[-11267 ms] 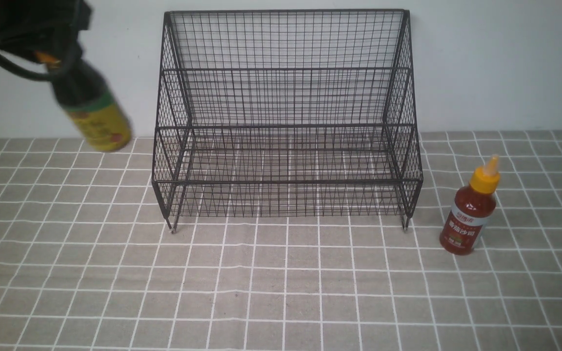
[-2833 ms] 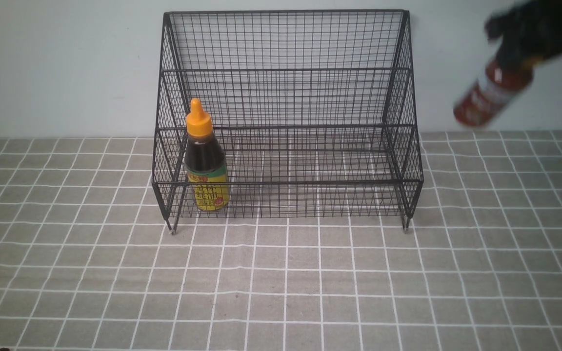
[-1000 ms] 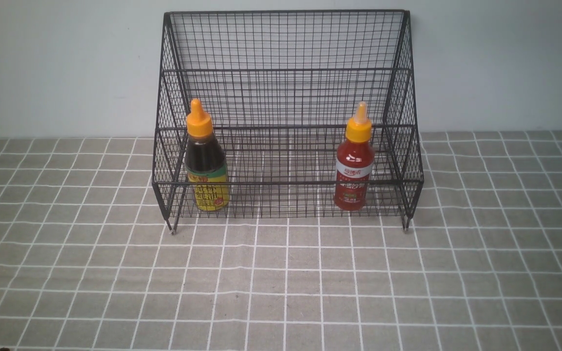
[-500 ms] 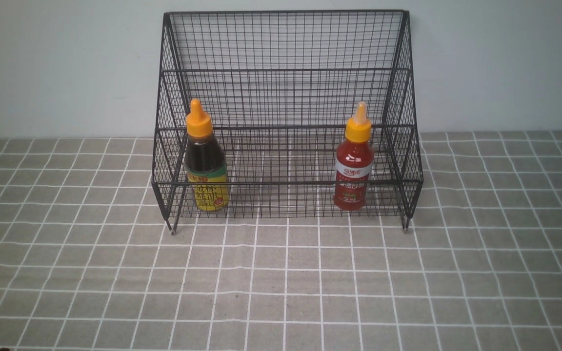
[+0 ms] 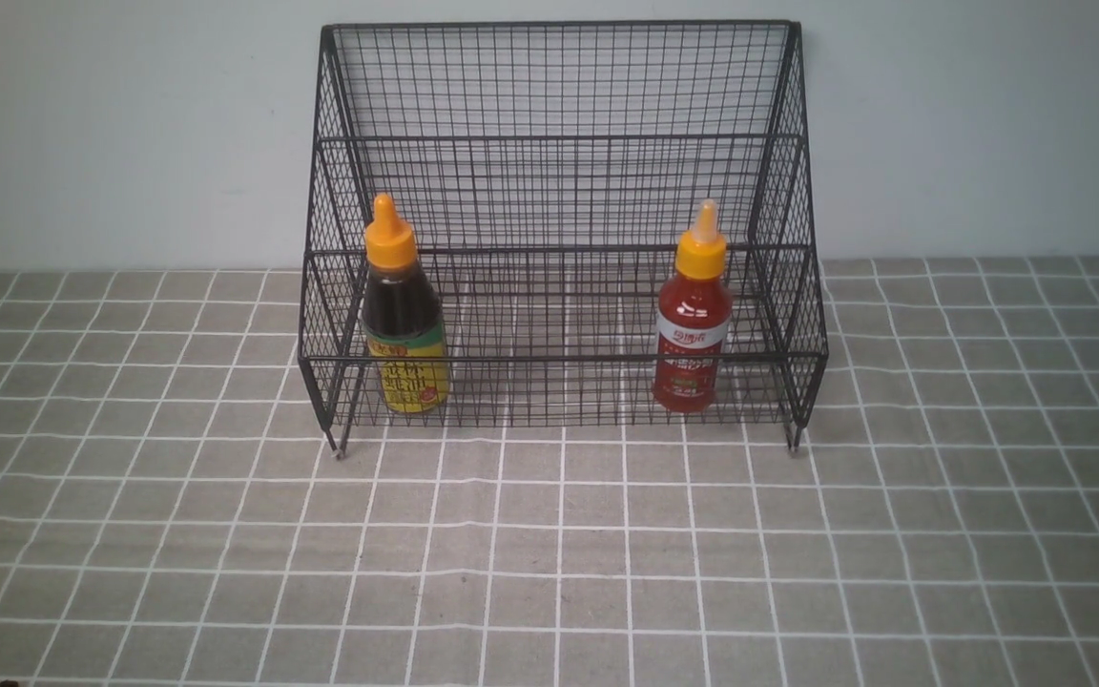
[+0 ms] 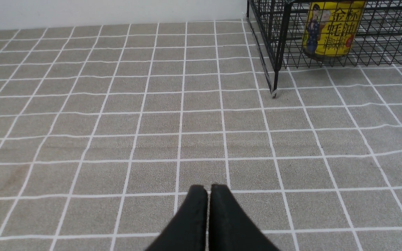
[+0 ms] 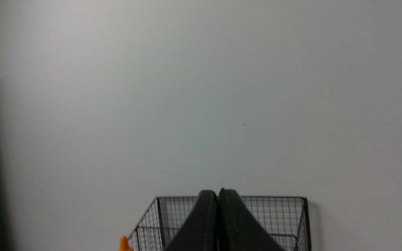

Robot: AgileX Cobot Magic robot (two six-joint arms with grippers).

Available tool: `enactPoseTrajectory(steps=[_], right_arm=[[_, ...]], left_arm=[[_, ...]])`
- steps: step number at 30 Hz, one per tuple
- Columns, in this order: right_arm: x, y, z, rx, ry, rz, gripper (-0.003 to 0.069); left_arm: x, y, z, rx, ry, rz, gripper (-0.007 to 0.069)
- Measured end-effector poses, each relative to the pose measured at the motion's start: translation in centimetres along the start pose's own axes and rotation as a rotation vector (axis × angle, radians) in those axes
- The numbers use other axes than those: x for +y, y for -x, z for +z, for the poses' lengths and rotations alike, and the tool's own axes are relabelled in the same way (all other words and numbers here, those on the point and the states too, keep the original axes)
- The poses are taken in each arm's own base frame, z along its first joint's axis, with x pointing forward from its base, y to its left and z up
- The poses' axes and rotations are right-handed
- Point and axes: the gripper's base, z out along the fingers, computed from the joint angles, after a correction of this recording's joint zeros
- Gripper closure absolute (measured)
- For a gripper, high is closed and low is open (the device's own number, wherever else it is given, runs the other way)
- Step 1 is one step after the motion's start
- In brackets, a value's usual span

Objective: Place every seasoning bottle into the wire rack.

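black metal wire rack (image 5: 559, 359), glossy red bottle (image 5: 693, 315) (plastic-looking)

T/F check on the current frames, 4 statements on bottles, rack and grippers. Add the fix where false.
1. The dark bottle is inside the wire rack. True.
2. The red bottle lies on its side. False: it stands upright in the rack.
3. The left gripper is shut. True.
4. The right gripper is holding the red bottle. False: it is shut and holds nothing.
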Motion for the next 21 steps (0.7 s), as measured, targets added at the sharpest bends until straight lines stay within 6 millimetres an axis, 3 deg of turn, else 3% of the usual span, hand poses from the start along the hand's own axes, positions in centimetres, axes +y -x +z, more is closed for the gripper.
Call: enactPoseTrajectory(steps=[6, 12, 13, 14, 17, 21], right_arm=[[-0.6, -1.9, -0.1, 0.176, -0.063, -0.061, 0.0669], [-2.4, -7.4, -0.2, 0.348, -0.297, -0.12, 0.0669], [-3.1, -9.3, -0.5, 0.398, -0.369, -0.125, 0.0669], [-3.2, -9.5, -0.6, 0.404, -0.378, -0.125, 0.0669], [-4.5, -13.6, -1.6, 0.502, -0.497, -0.121, 0.0669], [-4.8, -14.3, -1.8, 0.499, -0.529, -0.123, 0.0669]], left_arm=[[0.0, 0.0, 0.0, 0.0, 0.0, 0.0, 0.0631], [0.0, 0.0, 0.0, 0.0, 0.0, 0.0, 0.0631], [0.0, 0.0, 0.0, 0.0, 0.0, 0.0, 0.0631], [0.0, 0.0, 0.0, 0.0, 0.0, 0.0, 0.0631], [0.0, 0.0, 0.0, 0.0, 0.0, 0.0, 0.0631], [0.0, 0.0, 0.0, 0.0, 0.001, 0.0, 0.0631]])
